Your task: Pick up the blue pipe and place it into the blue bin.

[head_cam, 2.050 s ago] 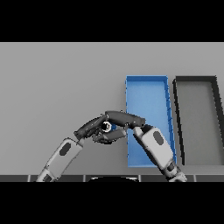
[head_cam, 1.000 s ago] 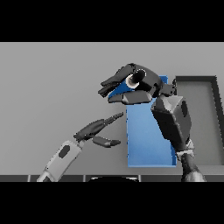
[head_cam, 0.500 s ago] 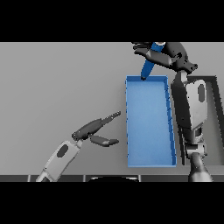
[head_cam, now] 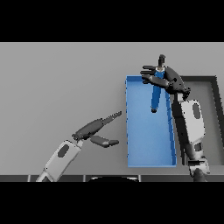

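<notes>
The blue pipe (head_cam: 155, 96) hangs nearly upright, its lower end down, over the far half of the blue bin (head_cam: 129, 131). My right hand (head_cam: 169, 79) is above the bin at the pipe's upper end, with its fingers spread straight and not curled round it. My left hand (head_cam: 92, 128) is open over the table just left of the bin, fingers stretched toward it and thumb held apart.
A dark grey bin (head_cam: 215, 109) stands right of the blue bin, partly behind my right forearm (head_cam: 191, 124). The grey table (head_cam: 61, 83) stretches to the left and far side.
My right hand has come down over the blue bin's far half and spread its fingers off the pipe, which now points down into the bin. My left hand has stayed put.
</notes>
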Available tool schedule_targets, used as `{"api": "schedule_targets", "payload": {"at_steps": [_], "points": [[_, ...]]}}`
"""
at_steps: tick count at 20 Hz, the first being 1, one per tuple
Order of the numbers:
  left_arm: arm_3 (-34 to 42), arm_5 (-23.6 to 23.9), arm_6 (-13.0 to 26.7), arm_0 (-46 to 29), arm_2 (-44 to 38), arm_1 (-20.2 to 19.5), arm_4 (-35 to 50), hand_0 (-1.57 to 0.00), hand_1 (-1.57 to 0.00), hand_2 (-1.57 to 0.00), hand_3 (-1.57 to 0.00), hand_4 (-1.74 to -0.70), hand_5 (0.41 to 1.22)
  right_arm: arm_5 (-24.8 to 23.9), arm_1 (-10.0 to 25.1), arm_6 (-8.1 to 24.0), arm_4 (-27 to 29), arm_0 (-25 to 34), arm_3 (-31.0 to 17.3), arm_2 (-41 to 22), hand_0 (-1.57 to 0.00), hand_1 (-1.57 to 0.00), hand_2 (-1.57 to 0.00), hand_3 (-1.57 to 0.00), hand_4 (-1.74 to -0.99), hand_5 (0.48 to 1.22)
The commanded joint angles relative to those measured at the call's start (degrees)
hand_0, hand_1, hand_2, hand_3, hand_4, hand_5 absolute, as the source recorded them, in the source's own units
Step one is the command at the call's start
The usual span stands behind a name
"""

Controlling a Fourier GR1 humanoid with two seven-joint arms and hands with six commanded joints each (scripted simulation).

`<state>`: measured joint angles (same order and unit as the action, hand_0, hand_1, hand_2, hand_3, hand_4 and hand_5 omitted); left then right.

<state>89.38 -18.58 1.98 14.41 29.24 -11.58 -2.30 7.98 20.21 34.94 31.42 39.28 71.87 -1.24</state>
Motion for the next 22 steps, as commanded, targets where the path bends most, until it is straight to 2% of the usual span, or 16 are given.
{"api": "schedule_targets", "payload": {"at_steps": [1, 4, 5, 6, 8, 9, 10, 11, 13, 15, 17, 19, 22], "points": [[-0.3, 0.0, 0.8, 0.4, -0.3, 0.1, 0.4, 0.0, 0.0, 0.0, 0.0, -0.88, 0.463, -0.8, 1.0, 0.0, 1.0, -1.7, 0.2, -1.9, -1.57, -1.57, -1.57, -1.57, -1.694, 1.124], [-0.2, 0.1, 1.6, 0.2, -0.2, 0.6, 0.7, 0.0, 0.0, 0.0, 0.0, -0.88, 0.46, -1.1, 3.4, 0.0, 1.9, -4.1, -2.6, -7.6, -1.57, -1.57, -1.57, -1.57, -1.591, 1.114], [0.4, 0.0, 1.5, -0.5, 0.0, 0.3, 0.6, 0.0, 0.0, 0.0, 0.0, -0.89, 0.457, -2.3, 5.1, 0.0, 3.8, -4.6, -4.1, -10.9, -1.57, -1.57, -1.57, -1.33, -1.599, 1.11], [0.9, -0.1, 1.8, -0.5, 0.1, 0.2, 0.8, 0.0, 0.0, 0.0, 0.0, -0.89, 0.455, -4.6, 6.1, 0.0, 6.0, -4.3, -6.1, -14.6, -1.56, -1.46, -1.39, -1.12, -1.547, 1.133], [1.0, 0.3, 2.5, -0.6, 0.4, 0.6, 0.4, 0.0, 0.0, 0.0, 0.0, -0.89, 0.454, -9.0, 10.3, 0.0, 15.1, -1.3, -9.8, -24.0, -1.04, -0.93, -0.89, -0.72, -1.455, 1.164], [0.6, 0.7, 2.7, 0.0, 0.6, 1.0, -0.1, 0.0, 0.0, 0.0, 0.0, -0.89, 0.453, -10.8, 12.3, 0.0, 19.1, 0.0, -10.9, -28.3, -0.84, -0.75, -0.71, -0.57, -1.392, 1.176], [0.0, 0.5, 2.7, 0.4, 0.1, 1.0, 0.1, 0.0, 0.0, 0.0, 0.0, -0.89, 0.454, -11.5, 13.9, 0.0, 22.8, 1.2, -11.1, -31.9, -0.67, -0.6, -0.57, -0.46, -1.338, 1.157], [0.4, 0.4, 2.8, -0.1, 0.1, 0.6, 0.3, 0.0, 0.0, 0.0, 0.0, -0.89, 0.453, -9.7, 15.4, 0.0, 24.0, 1.8, -10.6, -34.7, -0.53, -0.48, -0.46, -0.37, -1.285, 1.141], [0.3, 0.0, 2.6, 0.4, -0.4, 0.3, 0.9, 0.0, 0.0, 0.0, 0.0, -0.89, 0.452, -8.8, 18.1, 0.0, 23.6, 3.0, -8.7, -39.1, -0.34, -0.31, -0.29, -0.23, -1.208, 1.028], [0.5, -0.3, 2.2, 0.2, -0.2, 0.2, 1.0, 0.0, 0.0, 0.0, 0.0, -0.89, 0.453, -8.8, 18.5, 0.0, 19.8, 4.0, -7.9, -42.1, -0.22, -0.19, -0.19, -0.15, -1.165, 0.924], [-0.1, 0.3, 2.2, 0.0, 0.1, 0.7, 0.3, 0.0, 0.0, 0.0, 0.0, -0.9, 0.45, -7.9, 18.3, -1.8, 16.5, 4.0, -8.9, -44.0, -0.14, -0.12, -0.12, -0.1, -1.131, 0.857], [-0.7, -0.2, 2.0, 0.2, 0.0, 0.7, 0.6, 0.0, 0.0, 0.0, 0.0, -0.9, 0.453, -8.1, 18.1, -3.5, 14.8, 4.3, -10.3, -44.4, -0.09, -0.08, -0.08, -0.06, -1.126, 0.794], [0.3, 0.2, 2.2, -0.3, 0.5, 1.3, 0.5, 0.0, 0.0, 0.0, 0.0, -0.91, 0.458, -9.1, 17.5, -3.1, 13.9, 4.7, -11.4, -44.8, -0.04, -0.04, -0.04, -0.03, -1.124, 0.717]]}}
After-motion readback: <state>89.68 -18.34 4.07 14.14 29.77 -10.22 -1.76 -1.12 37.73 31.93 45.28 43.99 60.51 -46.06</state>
